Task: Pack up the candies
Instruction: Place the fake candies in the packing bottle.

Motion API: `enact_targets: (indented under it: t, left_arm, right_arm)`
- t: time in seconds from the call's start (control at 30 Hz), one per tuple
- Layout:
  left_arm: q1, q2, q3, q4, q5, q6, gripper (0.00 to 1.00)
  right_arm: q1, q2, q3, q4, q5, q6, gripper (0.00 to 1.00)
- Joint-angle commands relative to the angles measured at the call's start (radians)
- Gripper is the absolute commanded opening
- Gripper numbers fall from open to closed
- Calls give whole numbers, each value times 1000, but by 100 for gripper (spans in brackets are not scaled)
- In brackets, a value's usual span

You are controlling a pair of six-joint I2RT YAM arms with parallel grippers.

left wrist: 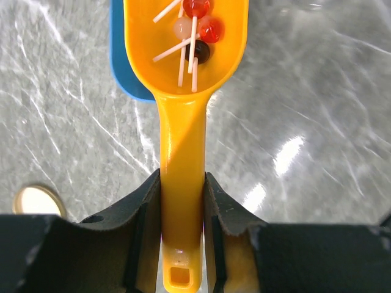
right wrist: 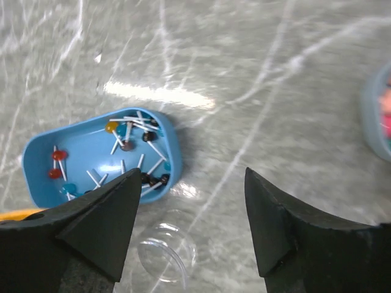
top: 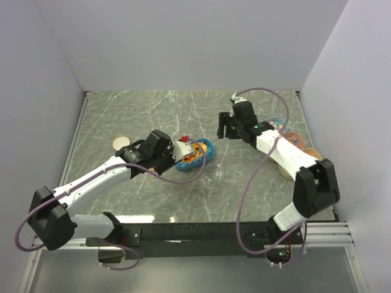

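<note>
Candies (left wrist: pixel 198 30): small round sweets on white sticks, split across two places. A few (red, pale, dark) are carried in the bowl of a yellow scoop (left wrist: pixel 183 122). The rest are held in the blue tray (right wrist: pixel 43 152) at mid-table.

Left gripper (left wrist: pixel 182 183): clamped narrow on the scoop handle, one jaw on each side. The scooped candies are found straight ahead of its fingertips, on the handle line. In the overhead view the scoop's long axis is seen running left-right, bowl to the right, over the tray. Sticks in the bowl are mostly laid along that axis, free ends towards the handle, and a couple are slanted. In the tray the sticks are pointed every way.

Right gripper (right wrist: pixel 192 173): spread wide, nothing gripped. A clear jar (right wrist: pixel 162 250), apparently upright, is seen below it just beside the tray's right end.

Judgement: the load is owned by the left arm. The jar mouth is placed right of the bowl, so a short carry rightwards and a tip over the front lip are called for. Sticks catching on the narrow mouth are judged the main spill risk.
</note>
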Motion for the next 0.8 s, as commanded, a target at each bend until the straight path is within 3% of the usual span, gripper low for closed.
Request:
enact_targets:
  t: [0.0, 0.2, 0.77]
  left_arm:
    - [-40, -46, 98, -115, 37, 55, 1]
    - [-142, 20, 218, -288, -9, 75, 1]
    - [-330, 312, 474, -546, -283, 26, 1]
  right_arm:
    - [-38, -104, -48, -31, 40, 63, 75]
    - [-62, -197, -105, -66, 65, 60, 78]
    - [-102, -328, -246, -57, 73, 55, 85]
